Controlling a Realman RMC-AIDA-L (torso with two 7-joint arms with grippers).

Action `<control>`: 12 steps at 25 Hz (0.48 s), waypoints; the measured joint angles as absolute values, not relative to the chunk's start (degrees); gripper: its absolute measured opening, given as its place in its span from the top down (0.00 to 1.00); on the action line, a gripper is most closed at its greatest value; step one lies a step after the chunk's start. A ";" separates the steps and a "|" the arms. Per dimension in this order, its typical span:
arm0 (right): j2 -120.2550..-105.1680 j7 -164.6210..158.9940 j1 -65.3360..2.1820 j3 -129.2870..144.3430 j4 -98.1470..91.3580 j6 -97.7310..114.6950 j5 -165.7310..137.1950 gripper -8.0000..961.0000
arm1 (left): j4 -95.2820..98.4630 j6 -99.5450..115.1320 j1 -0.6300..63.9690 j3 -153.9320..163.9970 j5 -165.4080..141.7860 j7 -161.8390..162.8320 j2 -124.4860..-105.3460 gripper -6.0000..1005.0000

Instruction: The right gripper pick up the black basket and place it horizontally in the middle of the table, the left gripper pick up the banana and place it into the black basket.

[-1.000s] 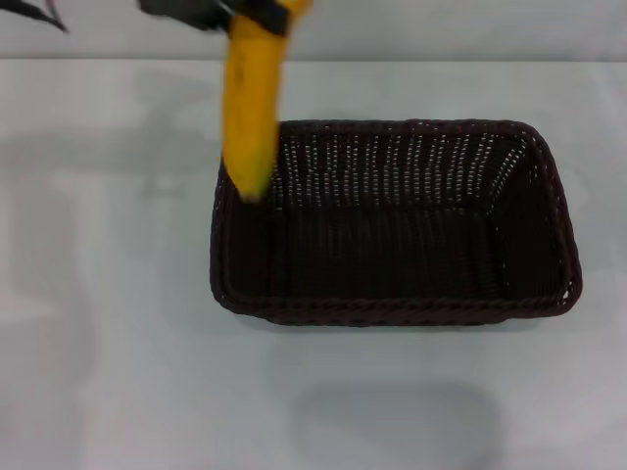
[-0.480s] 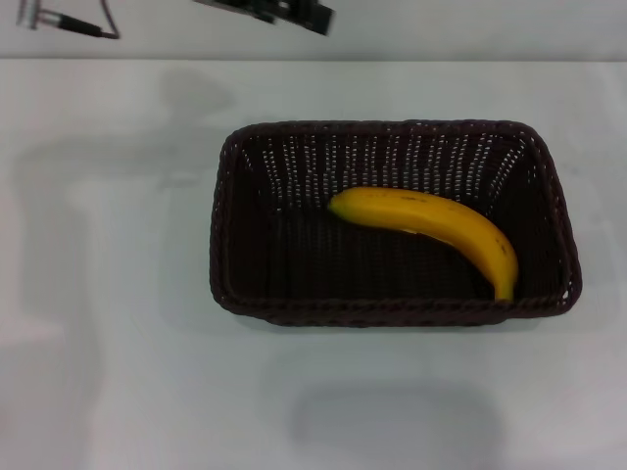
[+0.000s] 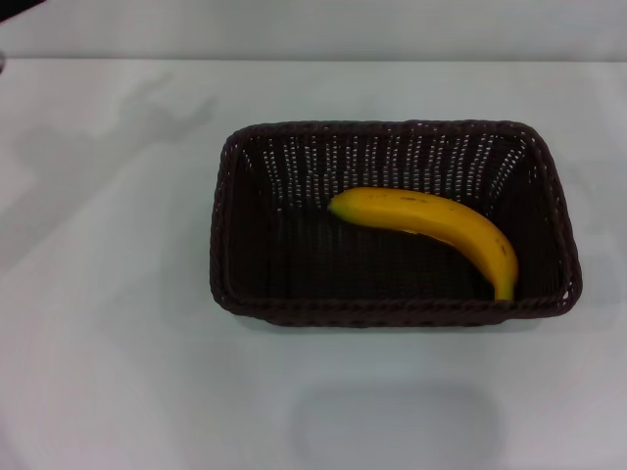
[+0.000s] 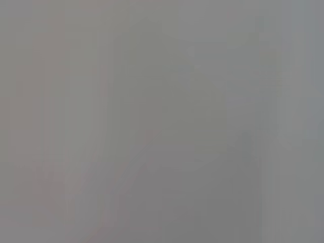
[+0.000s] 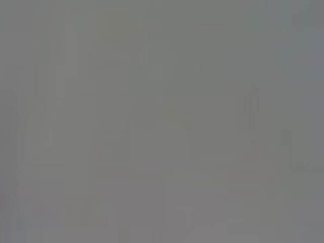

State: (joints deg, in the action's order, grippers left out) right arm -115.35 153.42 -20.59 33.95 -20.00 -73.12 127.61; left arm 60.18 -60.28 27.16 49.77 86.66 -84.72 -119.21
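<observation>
The black basket (image 3: 392,304) lies lengthwise across the middle of the white table (image 3: 108,343) in the head view. The yellow banana (image 3: 431,227) lies inside it on the basket floor, curving from the centre toward the near right corner, with its stem end by the front rim. Neither gripper shows in the head view; only a dark sliver of the left arm (image 3: 15,8) sits at the top left corner. Both wrist views show only plain grey.
The table's far edge runs along the top of the head view, with a grey wall behind it. White tabletop surrounds the basket on all sides.
The left gripper let go of the banana, which dropped into the basket. The left gripper then withdrew up and to the left, out of the head view.
</observation>
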 joint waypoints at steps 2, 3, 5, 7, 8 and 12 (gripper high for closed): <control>-115.34 153.46 -20.54 32.46 -18.89 -74.57 127.62 0.09 | 55.71 -59.44 24.38 50.08 97.29 -95.34 -119.22 0.14; -115.34 153.46 -20.52 31.68 -18.34 -75.02 127.63 0.09 | 52.06 -59.68 23.06 50.11 104.12 -102.32 -119.23 0.14; -115.33 153.47 -20.47 30.33 -17.25 -75.61 127.63 0.09 | 45.45 -61.20 21.45 50.13 115.18 -113.47 -119.28 0.14; -115.30 153.50 -20.42 29.91 -16.62 -75.66 127.63 0.09 | 37.89 -63.90 20.64 50.15 124.63 -123.74 -119.37 0.14; -115.27 153.59 -20.32 29.88 -16.48 -75.64 127.63 0.09 | 34.30 -65.64 20.54 50.14 128.62 -128.18 -119.39 0.14; -115.24 154.52 -20.12 29.86 -16.31 -75.22 127.32 0.09 | 22.12 -73.84 20.71 50.17 141.51 -143.73 -119.51 0.14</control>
State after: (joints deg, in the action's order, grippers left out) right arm -115.24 154.52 -20.12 29.86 -16.31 -75.22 127.32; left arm 22.12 -73.84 20.71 50.17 141.51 -143.73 -119.51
